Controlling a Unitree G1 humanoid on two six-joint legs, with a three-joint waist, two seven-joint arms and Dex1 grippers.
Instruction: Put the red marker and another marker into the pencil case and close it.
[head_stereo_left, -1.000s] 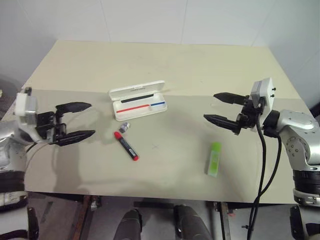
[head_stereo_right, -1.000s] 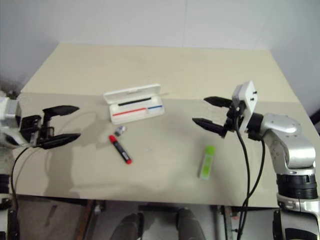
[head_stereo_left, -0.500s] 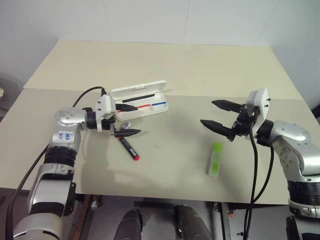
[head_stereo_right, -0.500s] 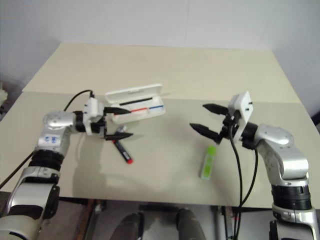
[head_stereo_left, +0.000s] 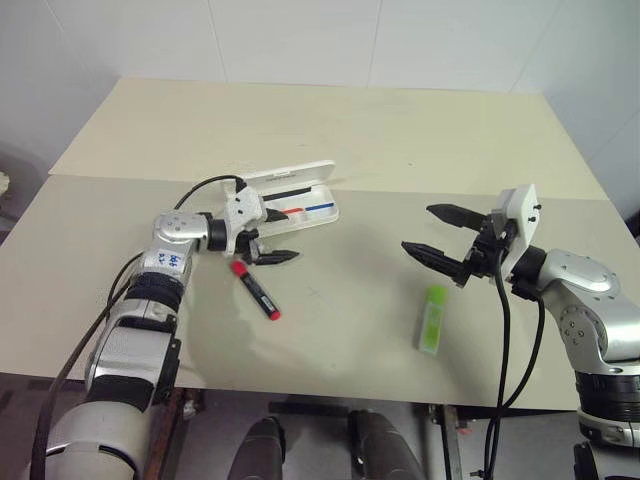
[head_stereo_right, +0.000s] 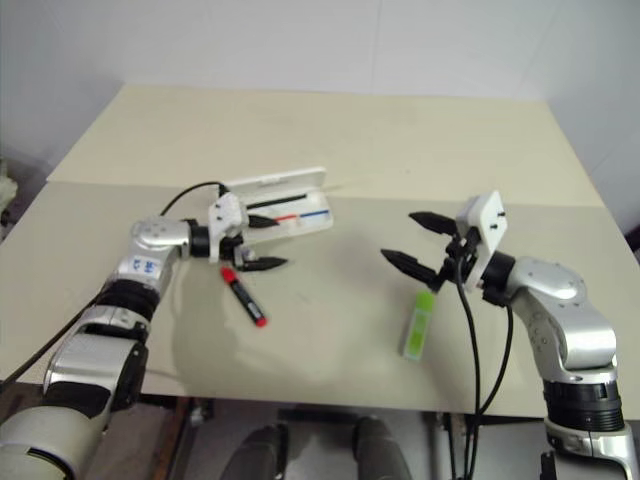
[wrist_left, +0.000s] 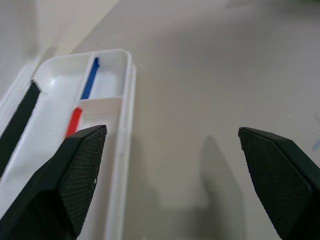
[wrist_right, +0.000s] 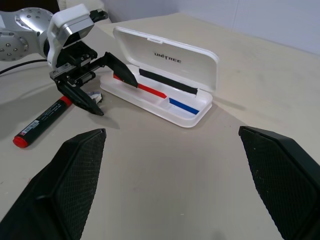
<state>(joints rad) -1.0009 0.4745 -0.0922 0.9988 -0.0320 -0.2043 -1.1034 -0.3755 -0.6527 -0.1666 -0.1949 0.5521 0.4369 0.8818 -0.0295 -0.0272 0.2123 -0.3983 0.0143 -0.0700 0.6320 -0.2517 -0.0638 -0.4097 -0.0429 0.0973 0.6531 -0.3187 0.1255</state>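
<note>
Swinging in from the table's edge, our left gripper (head_stereo_left: 273, 238) now hovers wide open and empty beside the open pencil case (head_stereo_left: 305, 201), just above the red marker (head_stereo_left: 254, 290). We judge a grasp comes next. Our right gripper (head_stereo_left: 440, 234), also open and empty, hangs near the green marker (head_stereo_left: 431, 317), well right of the case.

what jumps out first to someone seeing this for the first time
The open white pencil case near the table's middle draws the eye, its lid up and red and blue lines inside. The left claw hovers open right in front of it, above the red marker lying on the table. To the right, a bright green marker lies below the open right claw.
</note>
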